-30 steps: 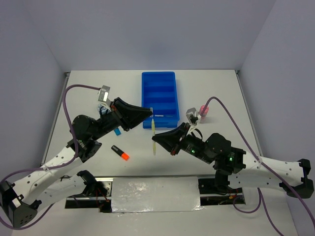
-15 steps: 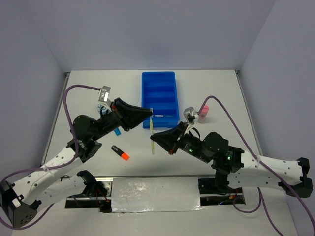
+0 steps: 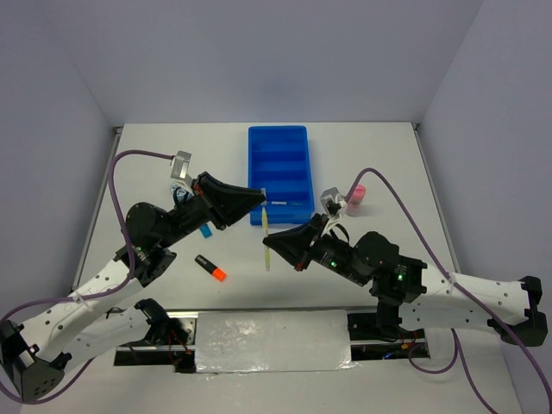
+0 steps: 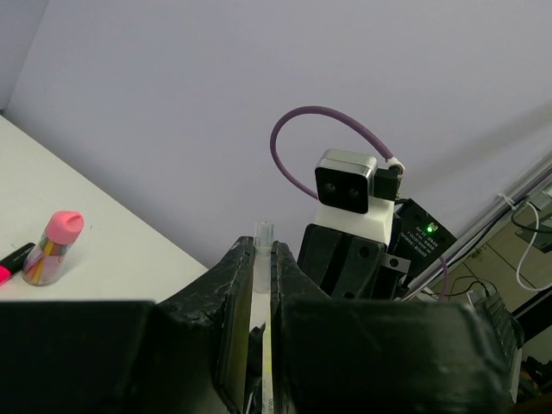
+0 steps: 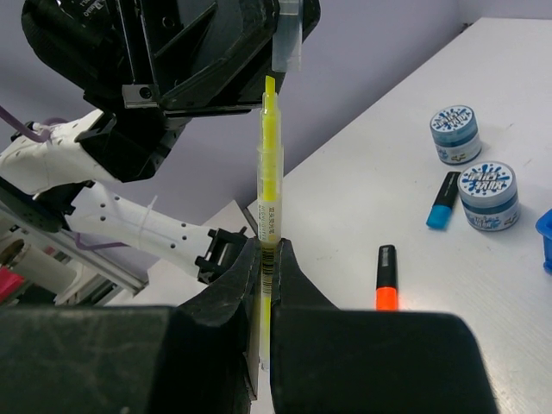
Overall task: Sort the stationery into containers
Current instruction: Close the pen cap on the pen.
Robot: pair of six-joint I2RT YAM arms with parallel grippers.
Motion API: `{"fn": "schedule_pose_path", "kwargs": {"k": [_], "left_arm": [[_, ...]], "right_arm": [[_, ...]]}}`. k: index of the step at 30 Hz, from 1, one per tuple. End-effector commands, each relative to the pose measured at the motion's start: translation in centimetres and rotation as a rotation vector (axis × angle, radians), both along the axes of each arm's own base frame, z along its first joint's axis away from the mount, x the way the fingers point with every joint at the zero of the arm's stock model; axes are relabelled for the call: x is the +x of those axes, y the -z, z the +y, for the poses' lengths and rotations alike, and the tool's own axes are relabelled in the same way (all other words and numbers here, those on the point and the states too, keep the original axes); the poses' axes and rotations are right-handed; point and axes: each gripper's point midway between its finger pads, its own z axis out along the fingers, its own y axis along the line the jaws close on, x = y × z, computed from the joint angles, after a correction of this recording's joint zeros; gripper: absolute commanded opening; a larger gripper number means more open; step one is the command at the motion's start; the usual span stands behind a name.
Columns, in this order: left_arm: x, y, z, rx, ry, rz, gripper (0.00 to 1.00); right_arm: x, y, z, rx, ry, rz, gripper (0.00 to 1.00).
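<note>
Over to a white table (image 3: 388,164), boxed in on three sides by plain pale lilac walls (image 3: 259,60). At the far middle, a blue tray (image 3: 278,142), four compartments running crosswise, with a thin white stick (image 3: 279,203) lying in the nearest one. Off to the tray's right, standing upright, a pink cylinder (image 3: 356,197). On the left half, flat on the surface, an orange-ended marker (image 3: 210,267), and beyond it a blue-ended marker (image 3: 205,230) half tucked beside the left arm. Seen whole from the right wrist only: two patterned-lid tubs (image 5: 488,195), side by side, just past the blue-ended marker.

Now the action, off the tray's near left corner, up in the air. Left claw (image 3: 263,196): drawn in narrow, pinching a clear cap (image 5: 286,39) between its black fingers. Right claw (image 3: 269,248): squeezed tight on a yellow highlighter (image 5: 269,181), gripping midway along the barrel, bare tip pointing at the opposite claw. Cap and tip very close, cap a shade to one side; touching or not, impossible to call from these views.
</note>
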Motion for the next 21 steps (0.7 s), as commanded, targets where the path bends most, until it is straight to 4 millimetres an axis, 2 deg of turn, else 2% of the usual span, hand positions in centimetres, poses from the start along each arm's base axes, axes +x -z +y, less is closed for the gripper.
{"fn": "schedule_pose_path", "kwargs": {"k": [1,10,21], "left_arm": [[-0.7,-2.2,0.4,-0.044,0.003,-0.077,0.00],[-0.9,-2.5,0.5,-0.054,0.006,-0.083,0.00],[-0.9,-1.5,0.3,-0.047,0.016,-0.068,0.00]], "right_arm": [[0.4,-2.1,-0.3,0.038,0.027,-0.015,0.00],[0.7,-2.3,-0.5,0.033,0.050,-0.015,0.00],[1.0,-3.1,-0.6,0.036,0.062,-0.028,0.00]]}}
